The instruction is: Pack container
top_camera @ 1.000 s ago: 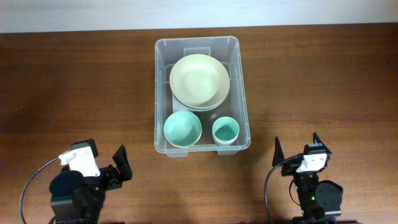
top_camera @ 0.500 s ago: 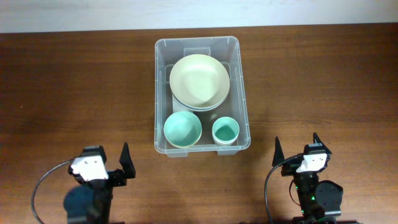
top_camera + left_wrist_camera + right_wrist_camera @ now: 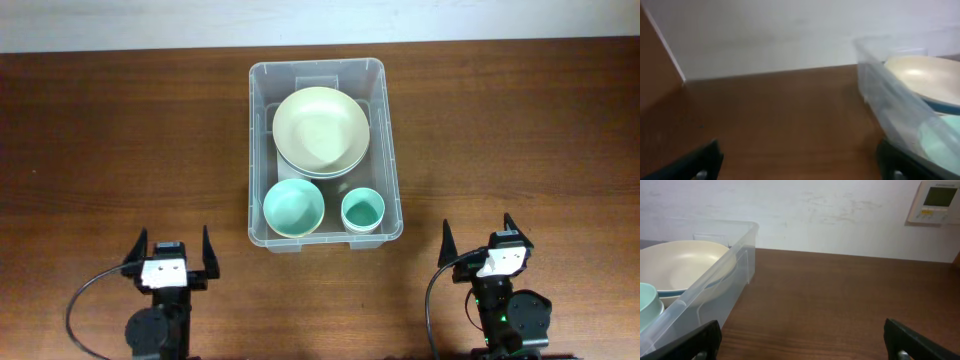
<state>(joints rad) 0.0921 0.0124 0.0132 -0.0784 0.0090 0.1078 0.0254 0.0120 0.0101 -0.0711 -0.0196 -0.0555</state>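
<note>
from overhead, the large clear rectangular plastic container stands in the middle of the dark brown wooden bench, toward its far side. inside it, a wide cream bowl fills the far half, resting on a pale blue-grey dish whose rim shows at the near edge. a teal bowl lies near left and a small teal cup near right, just beside each other. the left gripper is at the near left, and the right gripper at the near right. both have their jaws spread wide and hold nothing, well apart from the container.

the left wrist view is blurred. the left gripper shows dark jaw tips in both bottom corners, wide apart over bare bench. the container stands to the right, holding the cream bowl.

in the right wrist view, the right gripper has wide, empty jaws. the container is at the left with the cream bowl inside. a white wall panel hangs far right.
</note>
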